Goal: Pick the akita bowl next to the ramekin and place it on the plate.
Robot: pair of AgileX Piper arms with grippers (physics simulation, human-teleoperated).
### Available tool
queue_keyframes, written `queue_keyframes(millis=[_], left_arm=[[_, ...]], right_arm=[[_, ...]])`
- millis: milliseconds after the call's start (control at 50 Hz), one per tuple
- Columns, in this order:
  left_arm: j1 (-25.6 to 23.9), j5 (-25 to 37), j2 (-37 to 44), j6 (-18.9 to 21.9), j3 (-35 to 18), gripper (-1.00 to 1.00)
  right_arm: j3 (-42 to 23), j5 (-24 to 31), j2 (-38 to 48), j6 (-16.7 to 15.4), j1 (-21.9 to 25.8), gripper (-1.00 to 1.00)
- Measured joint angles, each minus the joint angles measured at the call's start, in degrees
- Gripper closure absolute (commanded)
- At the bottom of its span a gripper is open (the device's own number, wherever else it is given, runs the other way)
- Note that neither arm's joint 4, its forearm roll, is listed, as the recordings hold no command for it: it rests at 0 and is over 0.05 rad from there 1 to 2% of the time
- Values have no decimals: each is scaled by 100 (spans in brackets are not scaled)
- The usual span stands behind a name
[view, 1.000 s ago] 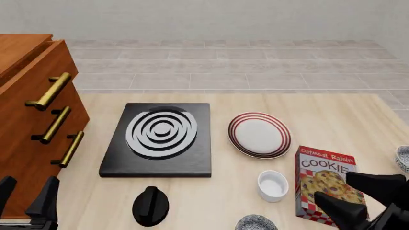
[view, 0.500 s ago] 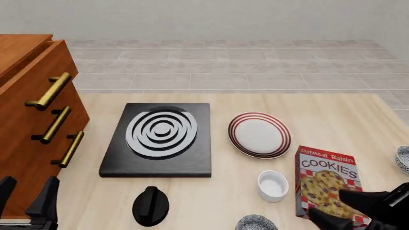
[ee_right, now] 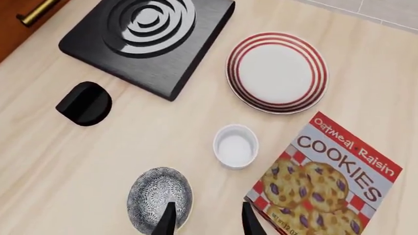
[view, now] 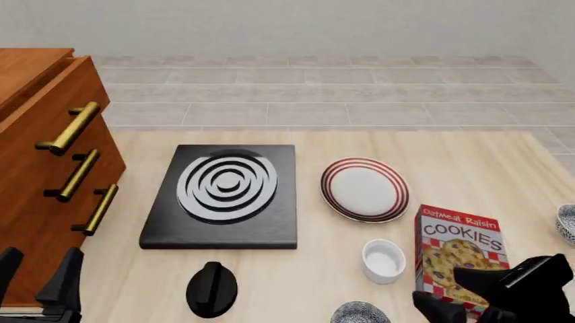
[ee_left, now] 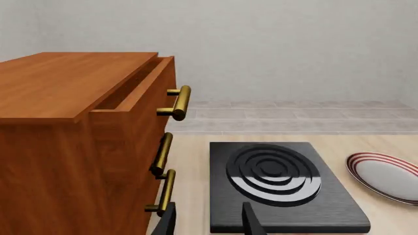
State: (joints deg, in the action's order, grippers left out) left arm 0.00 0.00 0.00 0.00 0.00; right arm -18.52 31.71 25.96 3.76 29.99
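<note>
Left wrist view: left gripper is idling with jaws apart beside the wooden drawer cabinet, holding nothing.
Front view: the speckled black-and-white akita bowl is sitting near the plain white ramekin; the red-ringed white plate lies beyond.
Right wrist view: right gripper is hovering with jaws apart and empty over the bowl's rim; advisable to straddle the rim squarely, avoiding the cookie box.

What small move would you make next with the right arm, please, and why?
Probably ease the right tool sideways and down over the akita bowl beside the ramekin: its open fingers sit above the bowl's edge, not yet straddling the rim.
</note>
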Motion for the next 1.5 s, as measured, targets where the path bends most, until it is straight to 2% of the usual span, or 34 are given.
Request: queue_keyframes(millis=[920,1500], left_arm=[[0,0,0,0,0,-100],[0,0,0,0,0,-100]], right_arm=[[758,-2056,1470,440,317,-100],[1140,-3208,2457,885,539,-100]])
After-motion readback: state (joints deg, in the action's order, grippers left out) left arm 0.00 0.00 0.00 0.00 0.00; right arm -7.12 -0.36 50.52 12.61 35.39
